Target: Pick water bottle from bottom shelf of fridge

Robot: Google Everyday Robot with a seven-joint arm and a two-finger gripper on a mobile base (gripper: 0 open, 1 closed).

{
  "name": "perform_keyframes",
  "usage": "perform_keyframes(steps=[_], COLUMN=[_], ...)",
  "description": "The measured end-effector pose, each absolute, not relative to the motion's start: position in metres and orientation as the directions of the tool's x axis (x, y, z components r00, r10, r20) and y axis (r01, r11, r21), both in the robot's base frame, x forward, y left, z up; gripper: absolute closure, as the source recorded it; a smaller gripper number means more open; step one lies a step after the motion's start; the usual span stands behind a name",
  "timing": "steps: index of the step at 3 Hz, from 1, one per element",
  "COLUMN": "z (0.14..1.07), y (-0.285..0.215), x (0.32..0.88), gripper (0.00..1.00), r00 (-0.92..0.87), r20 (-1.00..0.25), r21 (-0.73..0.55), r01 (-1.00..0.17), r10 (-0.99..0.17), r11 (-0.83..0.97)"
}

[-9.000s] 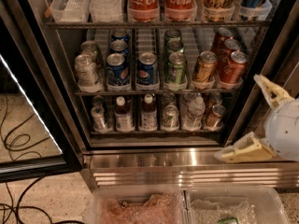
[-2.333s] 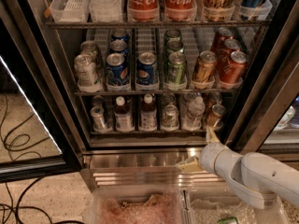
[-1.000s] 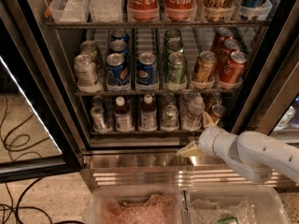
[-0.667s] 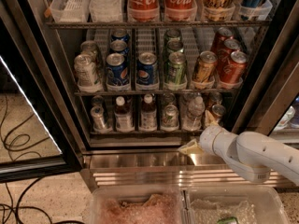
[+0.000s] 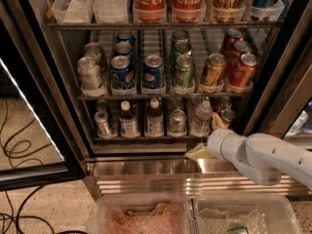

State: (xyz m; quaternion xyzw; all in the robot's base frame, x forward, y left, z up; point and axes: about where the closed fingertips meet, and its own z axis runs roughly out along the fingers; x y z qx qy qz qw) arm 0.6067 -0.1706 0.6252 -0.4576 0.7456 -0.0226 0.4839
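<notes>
The fridge stands open with its shiny steel base in front of me. On the bottom shelf the clear water bottle with a white cap stands right of centre. Left of it are a silver can and two white-capped bottles of dark liquid. My gripper is at the shelf's front right, just below and right of the water bottle. Its cream fingers are spread and hold nothing. One finger reaches up beside the bottle and does not grip it.
The middle rack holds Pepsi, green and orange cans. Coca-Cola cans stand on the top rack. The black door frame is at the left. Two clear plastic bins sit on the floor below, and cables lie at the left.
The arm swung in from the far right to the front of the bottom shelf. In the last second the gripper edged slightly up and closer to the water bottle.
</notes>
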Motion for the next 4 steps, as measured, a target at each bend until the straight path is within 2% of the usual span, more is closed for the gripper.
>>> perform_keyframes(steps=[4], z=[0.6211], y=[-0.1811], x=[0.6265], gripper=[0.0], r00=[-0.121], r20=[-0.661], r21=[-0.507], r01=[-0.655], r10=[-0.741], r11=[0.56])
